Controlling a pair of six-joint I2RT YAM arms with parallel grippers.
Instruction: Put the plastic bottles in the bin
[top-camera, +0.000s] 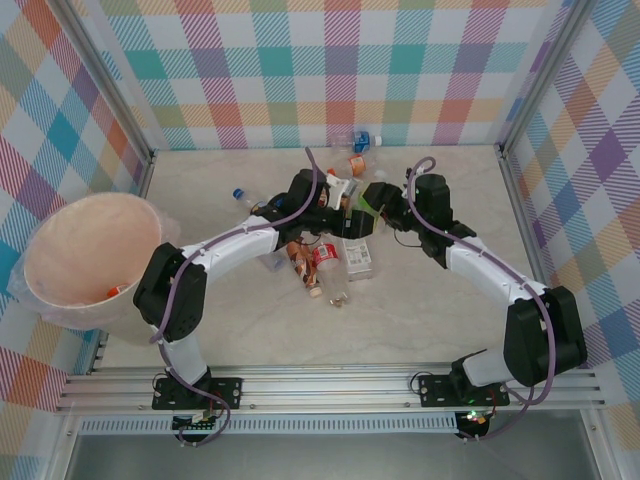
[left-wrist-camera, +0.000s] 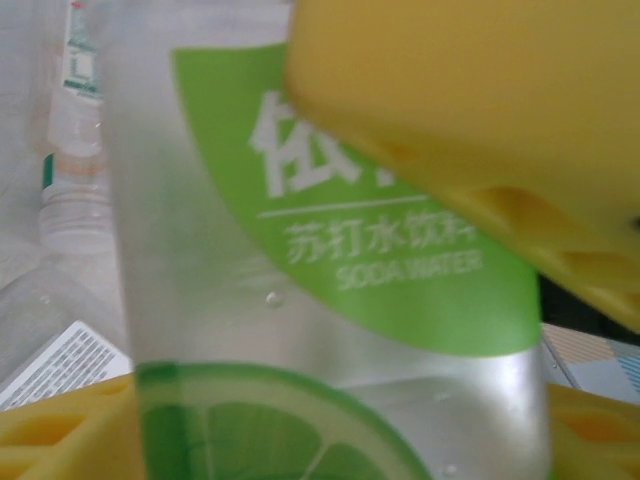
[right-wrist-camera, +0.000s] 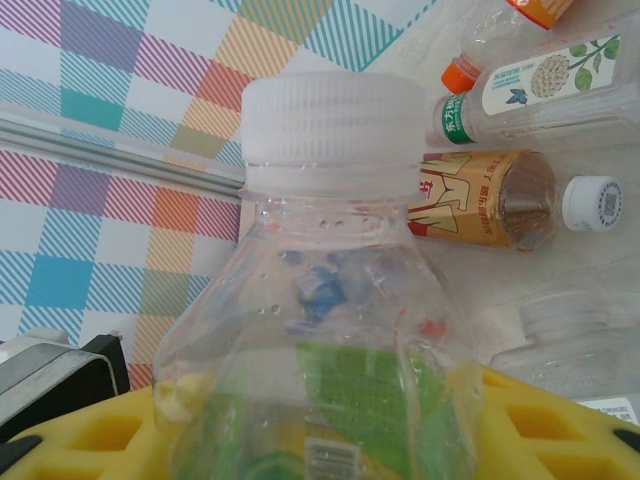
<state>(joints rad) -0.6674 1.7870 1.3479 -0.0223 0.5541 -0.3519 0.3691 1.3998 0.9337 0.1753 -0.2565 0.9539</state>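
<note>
Green-labelled soda water bottle (right-wrist-camera: 330, 340) was over the middle of the table, well apart from the pale pink bin (top-camera: 80, 250) at the left edge, with the right gripper (top-camera: 372, 212) clamped on it below its white cap (right-wrist-camera: 335, 115). Left gripper (left-wrist-camera: 330, 300) had its yellow fingers (left-wrist-camera: 450, 100) either side of that same bottle, though I couldn't tell whether they pressed it. Other plastic bottles (top-camera: 320, 265) lay scattered just beside.

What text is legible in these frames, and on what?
"SODA WATER": green-label bottle, left wrist view.
"苏打水饮料": same label, just above.
Large white character higher up: cut off, unreadable.
Too small or blurred: flower label on green-banded bottle; gold-label bottle; code on the white cap beside it; barcode on white-capped bottle.
</note>
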